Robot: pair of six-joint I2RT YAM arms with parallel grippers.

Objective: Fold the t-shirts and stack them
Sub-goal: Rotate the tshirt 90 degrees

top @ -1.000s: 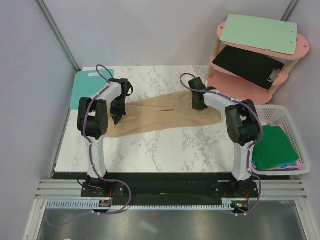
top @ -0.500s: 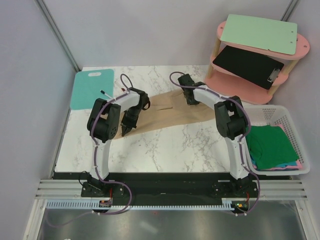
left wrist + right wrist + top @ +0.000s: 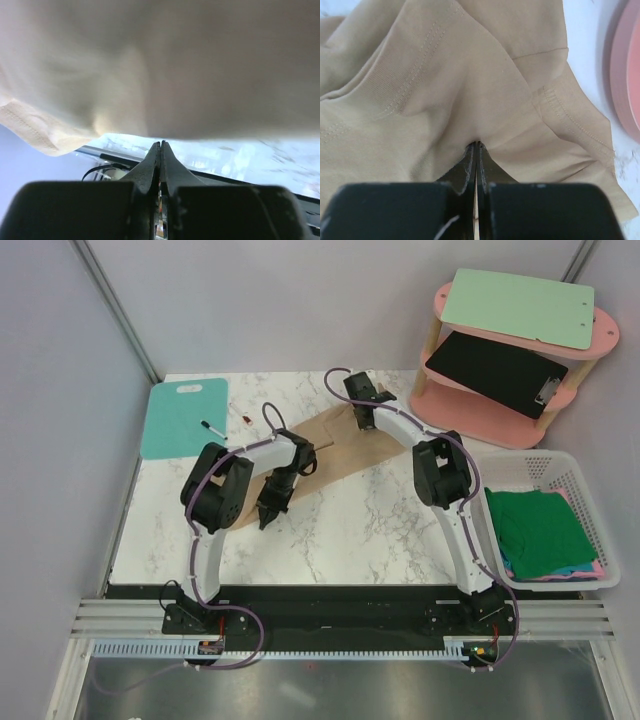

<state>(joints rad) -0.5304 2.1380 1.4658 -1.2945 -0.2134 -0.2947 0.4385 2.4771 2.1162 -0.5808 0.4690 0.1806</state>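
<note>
Two pairs of fingers are pressed fully together, each on the same tan t-shirt (image 3: 335, 445), which runs slantwise across the marble table (image 3: 330, 530) from one pair to the other. On the right gripper (image 3: 476, 146) the dark fingers (image 3: 466, 167) meet with no gap, and a raised fold of the cloth is nipped between their tips. Beyond the tips the shirt spreads out, with a stitched sleeve hem off to their right and rows of seam stitching to their left. Further right of that hem, the curved edge of the pink shelf (image 3: 627, 75) shows. On the left gripper (image 3: 160, 146) the fingers (image 3: 147, 167) are likewise closed tip to tip. The blurred cloth rises straight from the tips and hangs clear of the tabletop seen below it, so this end is held up as well. A hemmed corner droops to the left of those tips. Well apart from both pairs of fingers, a green t-shirt (image 3: 540, 530) lies uppermost in the white basket (image 3: 545, 458), with pink and blue cloth peeping out beneath it.
</note>
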